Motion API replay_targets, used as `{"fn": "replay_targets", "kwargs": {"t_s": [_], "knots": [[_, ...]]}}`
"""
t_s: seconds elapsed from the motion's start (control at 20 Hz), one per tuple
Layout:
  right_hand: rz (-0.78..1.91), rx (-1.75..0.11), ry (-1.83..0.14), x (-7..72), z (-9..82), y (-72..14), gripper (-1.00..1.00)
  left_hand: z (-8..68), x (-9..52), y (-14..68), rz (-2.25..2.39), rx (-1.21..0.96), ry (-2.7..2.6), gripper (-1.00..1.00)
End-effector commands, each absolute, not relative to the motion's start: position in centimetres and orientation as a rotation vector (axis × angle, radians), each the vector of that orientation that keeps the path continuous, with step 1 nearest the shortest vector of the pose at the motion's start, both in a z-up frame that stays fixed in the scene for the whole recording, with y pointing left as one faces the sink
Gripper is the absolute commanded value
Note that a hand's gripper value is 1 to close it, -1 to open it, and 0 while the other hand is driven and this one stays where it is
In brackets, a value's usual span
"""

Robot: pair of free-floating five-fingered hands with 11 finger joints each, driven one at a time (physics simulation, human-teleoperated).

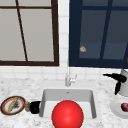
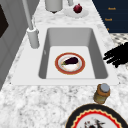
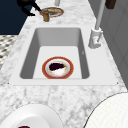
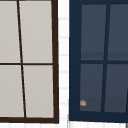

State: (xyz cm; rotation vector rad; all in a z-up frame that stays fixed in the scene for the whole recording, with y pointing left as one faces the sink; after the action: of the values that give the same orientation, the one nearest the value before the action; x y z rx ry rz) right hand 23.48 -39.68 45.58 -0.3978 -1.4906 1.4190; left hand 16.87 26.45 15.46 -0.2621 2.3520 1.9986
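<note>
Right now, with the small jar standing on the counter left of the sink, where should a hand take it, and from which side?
Probably round the amber body just under the grey lid, coming from the front edge of the counter. The jar stands upright, and the left hand is beside it. The patterned plate lies close on its far left and the sink on its right, so a side-on wrap from the front looks least crowded.

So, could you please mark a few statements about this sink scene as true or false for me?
1. The plate in the sink carries a dark eggplant. True.
2. The left hand grips the faucet. False: it sits beside the small jar, left of the sink.
3. The right hand is next to the white jug, fingers stretched out. True.
4. The small jar lies in the sink. False: it stands upright on the counter, beside a patterned plate.
</note>
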Motion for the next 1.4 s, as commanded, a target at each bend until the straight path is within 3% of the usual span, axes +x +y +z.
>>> {"fn": "replay_targets", "kwargs": {"t_s": [0.0,0.45,1.35], "knots": [[1.418,-0.453,-1.354,23.2,44.7,-39.7,-1.00,15.5,16.9,26.5,1.999,-0.262,2.352,0.00],[1.381,-0.574,-1.181,22.1,42.1,-40.0,-1.00,15.5,16.9,26.5,1.999,-0.262,2.352,0.00],[1.503,-0.651,-1.250,21.8,41.2,-38.1,-1.00,15.5,16.9,26.5,1.999,-0.262,2.352,0.00]]}}
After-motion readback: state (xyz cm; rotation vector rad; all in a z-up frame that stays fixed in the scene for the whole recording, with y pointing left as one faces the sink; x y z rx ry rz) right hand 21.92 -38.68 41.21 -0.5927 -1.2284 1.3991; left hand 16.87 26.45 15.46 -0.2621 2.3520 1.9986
